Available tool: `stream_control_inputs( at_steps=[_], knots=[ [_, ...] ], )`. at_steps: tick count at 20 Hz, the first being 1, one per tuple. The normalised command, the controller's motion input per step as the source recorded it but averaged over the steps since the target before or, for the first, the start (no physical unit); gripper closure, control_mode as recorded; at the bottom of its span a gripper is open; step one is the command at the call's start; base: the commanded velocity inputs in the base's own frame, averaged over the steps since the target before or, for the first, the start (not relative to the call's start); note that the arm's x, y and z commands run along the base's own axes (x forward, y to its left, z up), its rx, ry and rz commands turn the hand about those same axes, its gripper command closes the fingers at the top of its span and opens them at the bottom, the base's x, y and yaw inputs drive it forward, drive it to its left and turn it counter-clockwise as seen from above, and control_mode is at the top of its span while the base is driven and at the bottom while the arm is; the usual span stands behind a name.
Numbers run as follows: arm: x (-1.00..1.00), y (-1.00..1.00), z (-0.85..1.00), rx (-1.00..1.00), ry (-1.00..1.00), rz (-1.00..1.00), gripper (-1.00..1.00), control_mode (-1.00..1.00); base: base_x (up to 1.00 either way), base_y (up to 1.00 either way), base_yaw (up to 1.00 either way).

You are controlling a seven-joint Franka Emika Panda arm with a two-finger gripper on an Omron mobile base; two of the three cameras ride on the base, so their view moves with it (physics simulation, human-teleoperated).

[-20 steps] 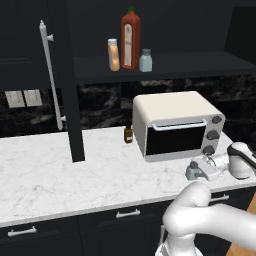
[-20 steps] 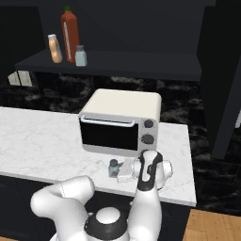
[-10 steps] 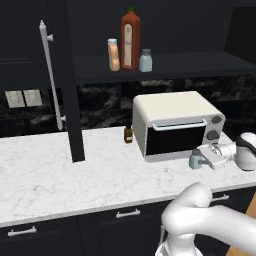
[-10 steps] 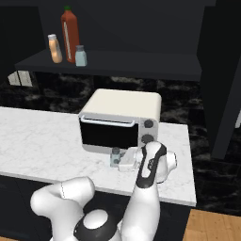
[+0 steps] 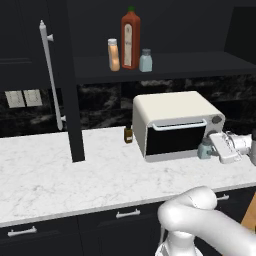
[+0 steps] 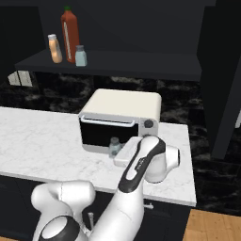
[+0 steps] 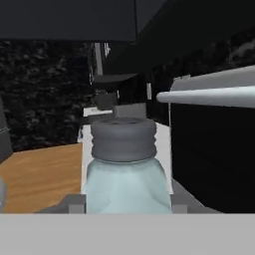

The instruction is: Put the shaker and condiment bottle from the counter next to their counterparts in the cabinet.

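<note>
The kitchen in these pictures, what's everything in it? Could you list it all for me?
shaker: one, pale blue-grey with grey cap, lifted in front of the toaster oven, in the gripper
counterparts: two, a tall red bottle with green cap and a pale blue-grey shaker, on the cabinet shelf
bottle: one, orange-peach with pale cap, on the shelf left of the red bottle
cabinet: one, black, door open with a silver bar handle
toaster oven: one, cream with dark glass door, on the counter
condiment bottle: one, dark brown, left of the oven
counter: one, white marble
gripper: one, white, shut on the shaker
</note>
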Motion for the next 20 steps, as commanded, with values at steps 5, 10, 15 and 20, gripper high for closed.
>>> stream_control_inputs(
  at_steps=[5,10,15,20],
  knots=[
    [-0.31,0.25,0.6,-0.08,-0.29,-0.26,1.0,-1.0,0.0,0.0,0.0],
    [-0.53,0.31,0.81,-0.09,-0.25,-0.26,1.0,-1.0,0.0,0.0,0.0],
    [-0.35,0.05,0.98,-0.05,-0.21,-0.18,1.0,-1.0,0.0,0.0,0.0],
    [-0.05,0.03,0.8,-0.02,-0.07,-0.01,1.0,-1.0,0.0,0.0,0.0]
  ],
)
